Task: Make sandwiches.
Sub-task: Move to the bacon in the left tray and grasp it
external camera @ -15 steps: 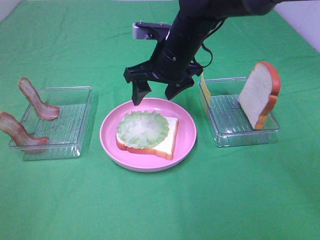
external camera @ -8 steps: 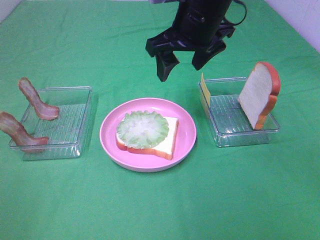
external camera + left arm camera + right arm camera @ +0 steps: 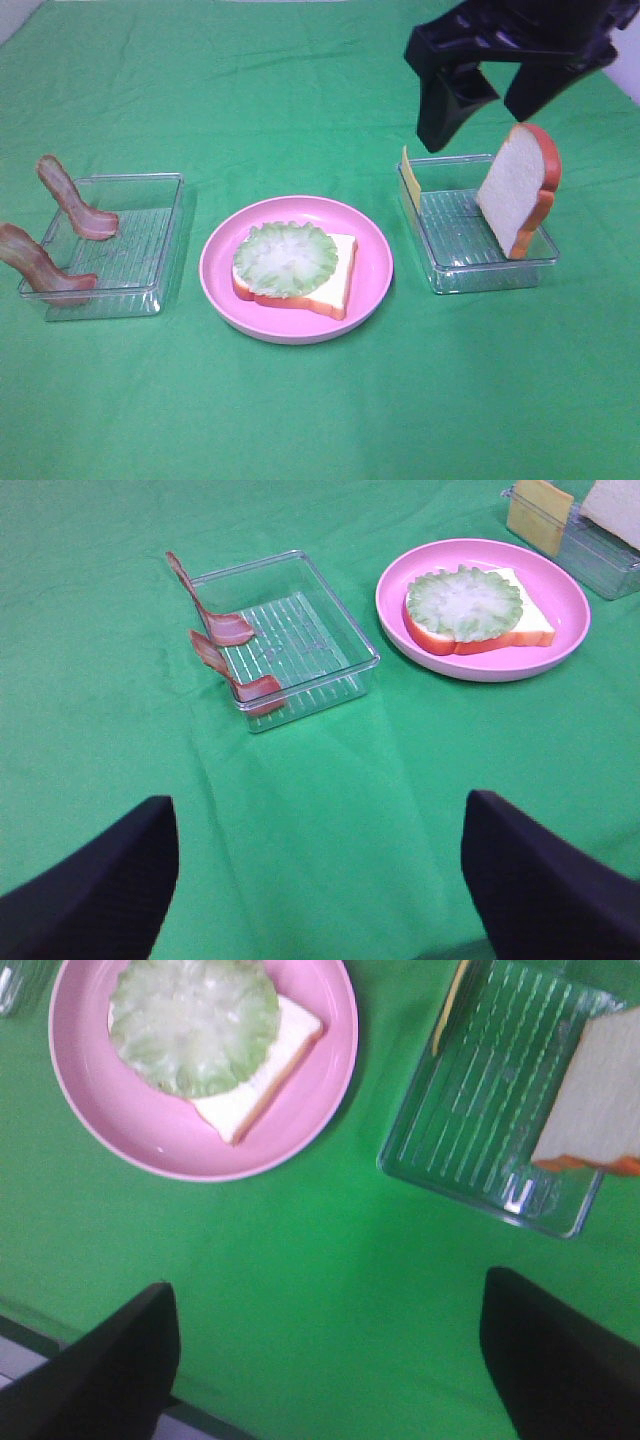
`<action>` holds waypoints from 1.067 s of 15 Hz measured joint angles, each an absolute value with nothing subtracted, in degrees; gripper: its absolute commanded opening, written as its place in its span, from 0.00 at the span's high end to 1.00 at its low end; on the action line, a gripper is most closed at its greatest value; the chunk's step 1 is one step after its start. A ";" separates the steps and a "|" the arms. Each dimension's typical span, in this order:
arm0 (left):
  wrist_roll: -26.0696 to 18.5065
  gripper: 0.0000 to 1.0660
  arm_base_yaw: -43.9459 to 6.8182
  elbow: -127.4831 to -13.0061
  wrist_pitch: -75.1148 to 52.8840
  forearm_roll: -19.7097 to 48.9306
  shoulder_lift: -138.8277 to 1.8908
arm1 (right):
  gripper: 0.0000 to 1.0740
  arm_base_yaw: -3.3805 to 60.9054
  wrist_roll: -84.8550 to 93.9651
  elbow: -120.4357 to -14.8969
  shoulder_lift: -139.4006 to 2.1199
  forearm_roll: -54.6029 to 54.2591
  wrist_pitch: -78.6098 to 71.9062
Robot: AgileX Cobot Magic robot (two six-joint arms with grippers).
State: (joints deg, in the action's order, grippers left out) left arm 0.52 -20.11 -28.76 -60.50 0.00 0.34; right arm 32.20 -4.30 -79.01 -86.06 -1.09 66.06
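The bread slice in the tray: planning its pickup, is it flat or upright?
Upright: the bread slice stands on edge, leaning on the clear tray.

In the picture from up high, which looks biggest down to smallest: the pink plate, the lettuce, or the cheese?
1. pink plate
2. lettuce
3. cheese, which stands mostly edge-on here, so it looks thin.

The green lettuce leaf (image 3: 285,258) hides most of the white bread slice (image 3: 338,262) on the round pink plate (image 3: 372,262). Right of the plate, the black right pincer (image 3: 478,125) is cut by the top edge, and the thin yellow cheese slice (image 3: 405,175) shows only edge-on.
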 measured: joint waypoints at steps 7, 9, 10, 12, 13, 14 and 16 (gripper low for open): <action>0.52 0.30 -20.11 -28.76 -60.50 0.00 0.34 | 0.28 32.20 -3.72 -45.55 -54.72 -1.09 66.12; 0.52 0.30 -20.11 -28.76 -60.50 0.00 0.34 | 0.28 32.20 -2.06 -37.64 -43.37 -1.09 66.12; 0.52 0.30 -20.11 -28.76 -60.50 0.00 0.34 | 0.28 32.20 -2.06 -37.64 -43.37 -1.09 66.12; 0.52 0.30 -20.11 -28.76 -60.50 0.00 0.34 | 0.28 32.20 0.52 -33.23 -32.43 -1.09 66.00; 0.52 0.30 -20.11 -28.76 -60.50 0.00 0.34 | 0.28 32.20 1.09 -32.03 -27.90 -1.15 66.00; 0.52 0.30 -20.11 -28.76 -60.50 0.00 0.34 | 0.28 32.20 2.41 -31.17 -22.17 -1.95 65.72; 0.52 0.30 -20.11 -28.76 -60.50 0.00 0.34 | 0.28 32.20 3.95 -31.11 -17.02 -3.04 64.74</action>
State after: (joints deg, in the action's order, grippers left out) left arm 0.52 -20.11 -28.76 -60.50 0.00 0.34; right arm 32.20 3.95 -31.11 -17.02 -3.04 64.74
